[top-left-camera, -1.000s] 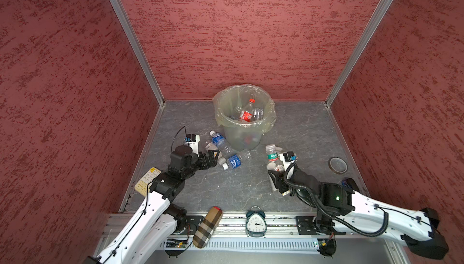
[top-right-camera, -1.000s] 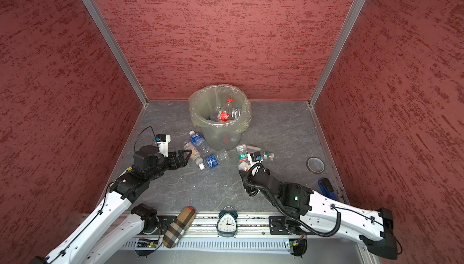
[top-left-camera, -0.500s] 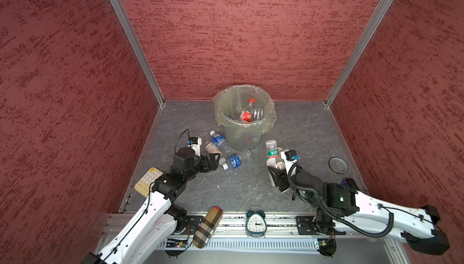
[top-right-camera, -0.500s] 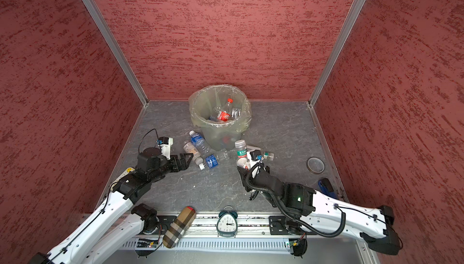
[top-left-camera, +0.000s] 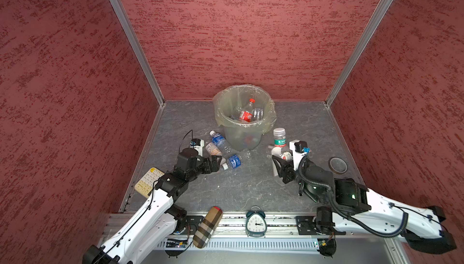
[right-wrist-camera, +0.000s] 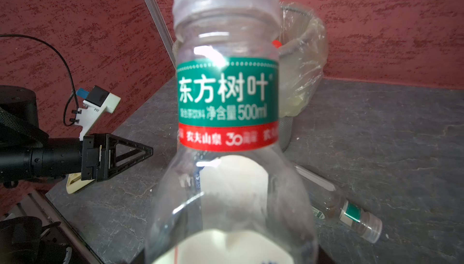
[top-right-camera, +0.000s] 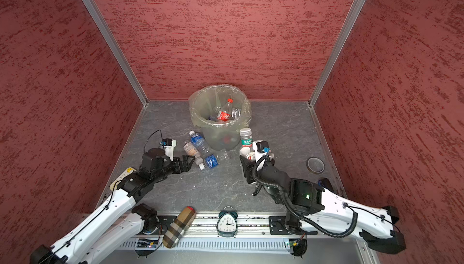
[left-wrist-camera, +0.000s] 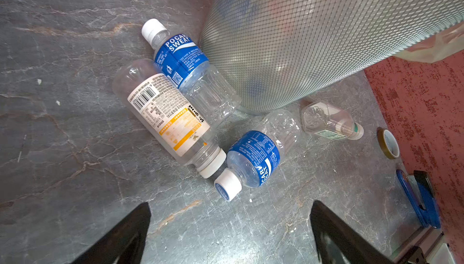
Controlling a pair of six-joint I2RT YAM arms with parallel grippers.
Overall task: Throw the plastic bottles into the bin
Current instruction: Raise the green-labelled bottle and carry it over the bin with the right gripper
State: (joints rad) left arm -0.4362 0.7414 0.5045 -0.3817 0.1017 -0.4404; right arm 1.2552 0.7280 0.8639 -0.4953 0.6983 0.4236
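Gripping the green-labelled bottle (top-left-camera: pixel 279 137) low on its body, the right pincer (top-left-camera: pixel 283 156) holds it upright, cap up, near the bin (top-left-camera: pixel 241 138) at its 4 o'clock in a top view. Whether the base touches the desk (top-left-camera: pixel 251 187) I cannot tell. The hold looks like the weak point: the clear plastic is slick and thin, and with most of the bottle standing above the jaws it could pivot or squirt out on the lift. A low swing would knock it on the rim or drag the loose bag liner (top-left-camera: pixel 270 122), and the light bin might shift. An early release would bounce it back onto the desk.

At the bin's 7 o'clock the left pincer (left-wrist-camera: pixel 230 216), spread wide and empty, points at the cap of the small Pocari Sweat bottle (left-wrist-camera: pixel 253 157). Closing off-centre on that round body would probably roll it into the yellow-labelled bottle (left-wrist-camera: pixel 168 114) just beside it. Both arms heading for the bin together risk a clash.
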